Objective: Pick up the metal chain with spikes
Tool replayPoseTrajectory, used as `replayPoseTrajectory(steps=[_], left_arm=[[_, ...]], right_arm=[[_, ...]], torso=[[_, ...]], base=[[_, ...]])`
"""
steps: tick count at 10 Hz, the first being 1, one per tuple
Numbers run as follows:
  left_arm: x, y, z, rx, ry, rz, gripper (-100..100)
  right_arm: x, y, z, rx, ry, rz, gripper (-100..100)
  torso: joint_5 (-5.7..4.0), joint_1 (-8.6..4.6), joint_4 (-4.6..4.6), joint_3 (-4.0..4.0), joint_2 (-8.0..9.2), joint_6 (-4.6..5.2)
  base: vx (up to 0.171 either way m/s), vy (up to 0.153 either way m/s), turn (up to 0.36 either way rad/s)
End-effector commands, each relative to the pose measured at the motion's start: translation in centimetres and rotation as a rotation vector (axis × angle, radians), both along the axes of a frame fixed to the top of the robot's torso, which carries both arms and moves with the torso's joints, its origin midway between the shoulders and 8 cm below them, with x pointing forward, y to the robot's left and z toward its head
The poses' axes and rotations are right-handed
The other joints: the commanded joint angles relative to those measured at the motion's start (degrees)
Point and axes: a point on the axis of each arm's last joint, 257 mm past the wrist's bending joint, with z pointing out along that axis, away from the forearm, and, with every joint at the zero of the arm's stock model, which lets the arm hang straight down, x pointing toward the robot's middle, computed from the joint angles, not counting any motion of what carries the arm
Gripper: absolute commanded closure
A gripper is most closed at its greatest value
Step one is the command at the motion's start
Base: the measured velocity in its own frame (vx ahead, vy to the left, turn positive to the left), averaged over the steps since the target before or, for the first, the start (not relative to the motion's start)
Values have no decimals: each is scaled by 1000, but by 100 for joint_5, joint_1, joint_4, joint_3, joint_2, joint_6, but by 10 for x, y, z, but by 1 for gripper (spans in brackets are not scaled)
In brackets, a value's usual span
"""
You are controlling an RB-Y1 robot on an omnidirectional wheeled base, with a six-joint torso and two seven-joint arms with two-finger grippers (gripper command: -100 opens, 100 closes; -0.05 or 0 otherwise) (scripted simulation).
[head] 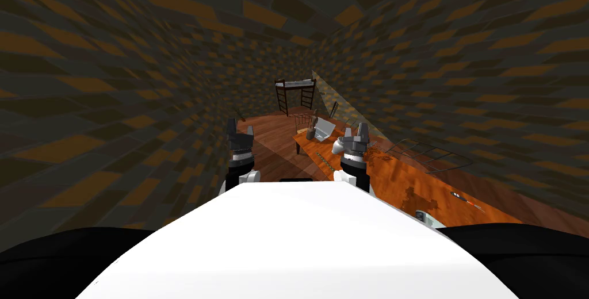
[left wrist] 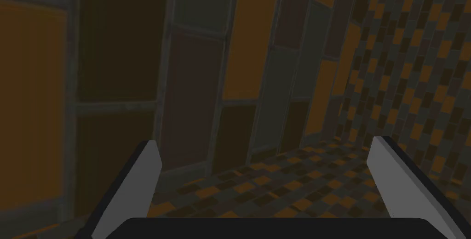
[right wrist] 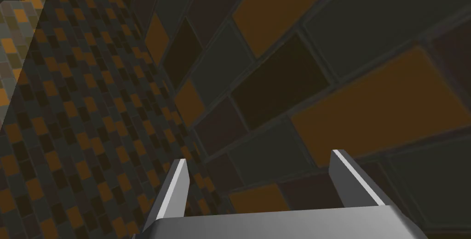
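I am holding both jaws apart: left gripper (head: 241, 130) over open floor (head: 271, 140) at eleven o'clock, right gripper (head: 356, 131) above the table (head: 397, 176) edge at one o'clock.

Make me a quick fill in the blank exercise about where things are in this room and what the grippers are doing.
1. The left gripper has its fingers ___.
2. The right gripper holds ___.
3. The long wooden table lies on the robot's ___ side.
4. The bunk bed stands at the room's ___ end.
Missing words: open; nothing; right; far.
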Motion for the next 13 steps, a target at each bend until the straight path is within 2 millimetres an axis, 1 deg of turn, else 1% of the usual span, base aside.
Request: replayPoseTrajectory(steps=[1, 3, 5, 6, 8, 10, 12, 13], left_arm=[[0, 0, 0, 0, 0, 0, 0], [0, 0, 0, 0, 0, 0, 0], [0, 0, 0, 0, 0, 0, 0], [0, 0, 0, 0, 0, 0, 0], [0, 0, 0, 0, 0, 0, 0], [0, 0, 0, 0, 0, 0, 0], [0, 0, 0, 0, 0, 0, 0], [0, 0, 0, 0, 0, 0, 0]], right_arm=[[3, -1, -13, -44, 47, 10, -100], [7, -4, -32, -89, 111, 13, -100], [10, -11, -60, -136, 196, 10, -100], [10, -11, -60, -136, 196, 10, -100], [11, -23, -98, -186, 307, -2, -100], [8, -38, -142, -240, 435, -20, -100], [-1, -57, -193, -299, 583, -43, -100], [-2, -58, -199, -296, 595, -44, -100]], torso=[[0, 0, 0, 0, 0, 0], [5, 26, 3, 9, 16, -1], [8, 36, 4, 11, 19, 0], [8, 33, 4, 11, 18, -1], [4, 19, 1, 3, 6, -2], [7, 31, 1, 4, 7, -2], [7, 31, 0, 1, 2, -1], [8, 31, 1, 2, 3, -1]], base=[[-21, 44, 101], [-48, 90, 100], [-42, 94, 140], [-18, 55, 40], [-8, 68, 151], [-5, 95, 236], [5, 92, 235], [12, 60, 91]])
